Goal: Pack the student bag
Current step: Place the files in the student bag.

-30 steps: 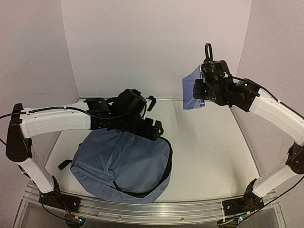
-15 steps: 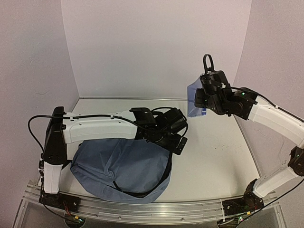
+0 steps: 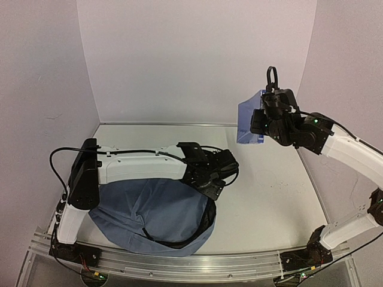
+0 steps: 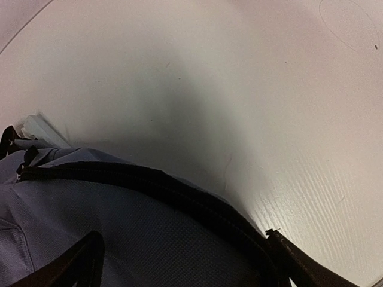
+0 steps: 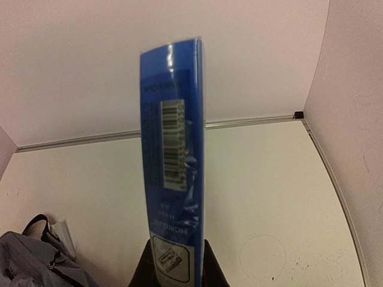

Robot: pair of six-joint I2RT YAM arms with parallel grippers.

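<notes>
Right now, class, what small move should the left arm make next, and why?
Probably lower the open left gripper onto the black zipper edge of the soft slate-blue fabric backpack and close on it. That edge lies right under the gripper, the bag lies slumped flat, and the right gripper holds a thin blue book aloft with no wide gap visible to slide it into.

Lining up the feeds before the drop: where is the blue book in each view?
Top external: blue book upper right, held in the right gripper.
Left wrist: not in it.
Right wrist: blue book centre, edge-on, upright.
Shared landmark: student bag, lower left in all three.
</notes>
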